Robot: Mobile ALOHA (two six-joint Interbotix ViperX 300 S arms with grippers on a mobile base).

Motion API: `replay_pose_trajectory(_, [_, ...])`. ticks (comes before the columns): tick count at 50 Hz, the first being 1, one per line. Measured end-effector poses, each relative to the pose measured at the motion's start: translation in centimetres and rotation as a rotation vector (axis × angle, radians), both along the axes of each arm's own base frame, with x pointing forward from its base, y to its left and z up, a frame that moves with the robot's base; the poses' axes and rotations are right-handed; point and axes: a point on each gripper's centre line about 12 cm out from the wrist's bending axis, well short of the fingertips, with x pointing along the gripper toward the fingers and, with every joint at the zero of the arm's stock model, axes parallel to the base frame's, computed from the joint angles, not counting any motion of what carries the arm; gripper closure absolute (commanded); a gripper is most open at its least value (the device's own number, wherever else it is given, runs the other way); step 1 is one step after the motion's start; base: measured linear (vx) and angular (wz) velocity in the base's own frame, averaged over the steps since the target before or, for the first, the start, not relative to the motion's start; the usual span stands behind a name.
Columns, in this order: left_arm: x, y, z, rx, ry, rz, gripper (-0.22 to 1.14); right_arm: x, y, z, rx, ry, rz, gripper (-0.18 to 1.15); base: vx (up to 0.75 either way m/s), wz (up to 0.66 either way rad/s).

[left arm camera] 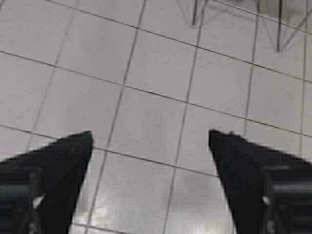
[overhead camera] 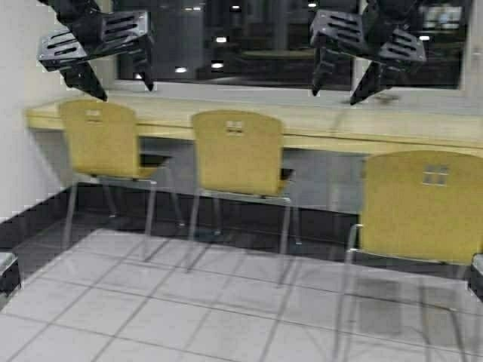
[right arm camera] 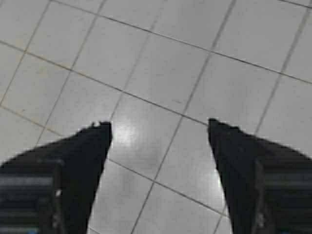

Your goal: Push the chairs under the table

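Three chairs (overhead camera: pixel 238 153) stand pulled out from the bench (overhead camera: pixel 317 121) front edge; left gripper (overhead camera: pixel 121 79) and right gripper (overhead camera: pixel 336 87) hover raised, fingers wide apart, empty, ready to push

chairs: three tan plywood, left (overhead camera: pixel 102 139) | middle (overhead camera: pixel 238 154) | right (overhead camera: pixel 423 207), upright | table (overhead camera: pixel 324 124): beige counter behind

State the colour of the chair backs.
Yellow-tan wood, clearest on the chairs in the high view.

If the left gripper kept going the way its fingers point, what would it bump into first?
Probably the tiled floor. The open left gripper points down at bare tiles, with nothing between its fingers. Chair legs show only near the edge, off that line.
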Motion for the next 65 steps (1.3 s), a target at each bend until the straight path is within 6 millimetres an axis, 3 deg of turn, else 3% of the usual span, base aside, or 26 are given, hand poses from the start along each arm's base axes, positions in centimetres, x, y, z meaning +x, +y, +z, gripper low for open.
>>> replay_pose_trajectory(11, [-0.4,0.0,1.1,-0.021,-0.025,0.005,-0.10,0.1,-0.1,-0.1,-0.001,0.004,-0.004,0.04,-0.07,-0.51])
replay_pose_trajectory(19, [-0.7,-0.2,1.1,-0.022,-0.027,-0.003,-0.10,0.7,-0.1,0.6,0.008,-0.009,-0.010,0.04,-0.05,-0.41])
replay_pose_trajectory(65, [-0.3,-0.1,0.7,-0.026,-0.011,0.011,-0.10,0.1,0.1,0.1,0.021,0.020,-0.018,0.04,-0.01,-0.18])
